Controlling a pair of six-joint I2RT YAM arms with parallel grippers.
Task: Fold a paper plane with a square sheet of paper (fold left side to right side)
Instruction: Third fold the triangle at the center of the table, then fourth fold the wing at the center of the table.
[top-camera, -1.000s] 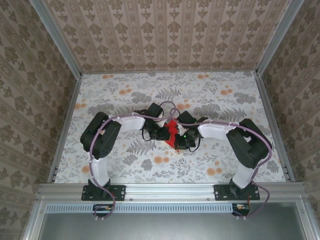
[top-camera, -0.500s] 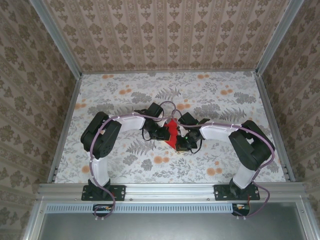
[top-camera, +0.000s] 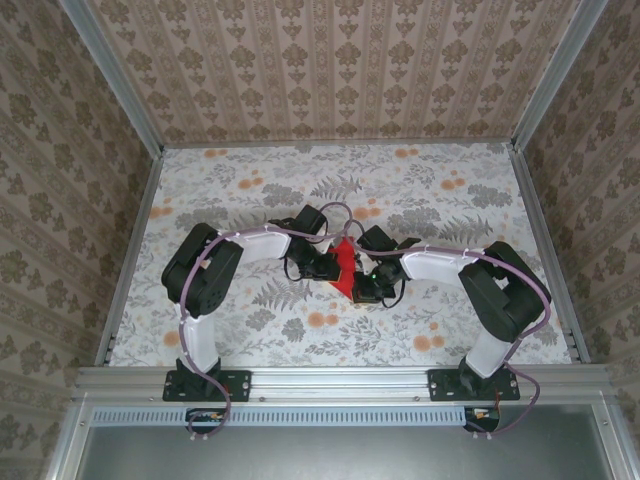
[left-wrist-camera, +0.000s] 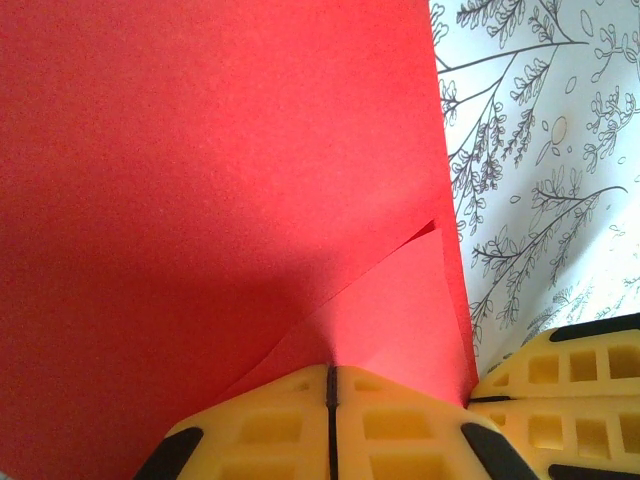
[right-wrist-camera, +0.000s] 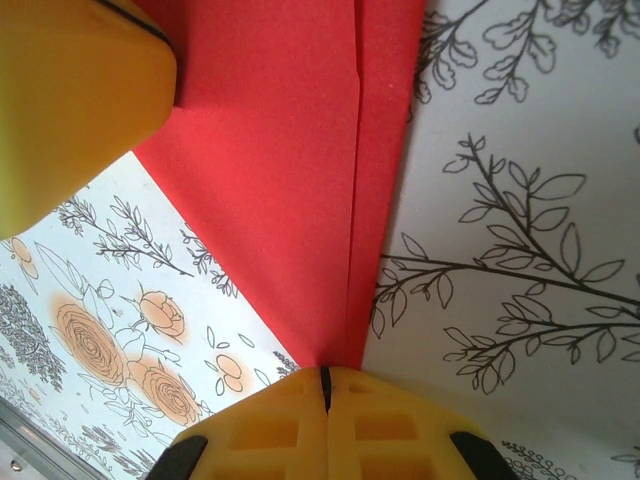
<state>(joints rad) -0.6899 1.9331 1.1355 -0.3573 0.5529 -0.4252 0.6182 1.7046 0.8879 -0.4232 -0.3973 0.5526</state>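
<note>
The square sheet of paper (top-camera: 345, 262) is bright red, creased into layered flaps, and sits mid-table between both wrists. In the left wrist view the sheet (left-wrist-camera: 200, 180) runs down into my left gripper (left-wrist-camera: 330, 372), which is shut on its edge where a flap meets the jaw seam. My right gripper (right-wrist-camera: 323, 372) is shut on the narrow pointed end of the sheet (right-wrist-camera: 290, 200). The two grippers sit close together: the right one's yellow fingers (left-wrist-camera: 560, 370) show in the left wrist view, and a left finger (right-wrist-camera: 70, 90) in the right wrist view. In the top view, left gripper (top-camera: 328, 265), right gripper (top-camera: 362, 282).
The floral tabletop (top-camera: 450, 200) lies under the sheet, with patterned walls on three sides and a metal rail (top-camera: 340, 378) along the near edge. Both arms bend inward, elbows out toward the table's sides.
The right arm has shifted slightly right and toward the near edge. The left arm and the red sheet have barely moved. Both grippers stay shut.
</note>
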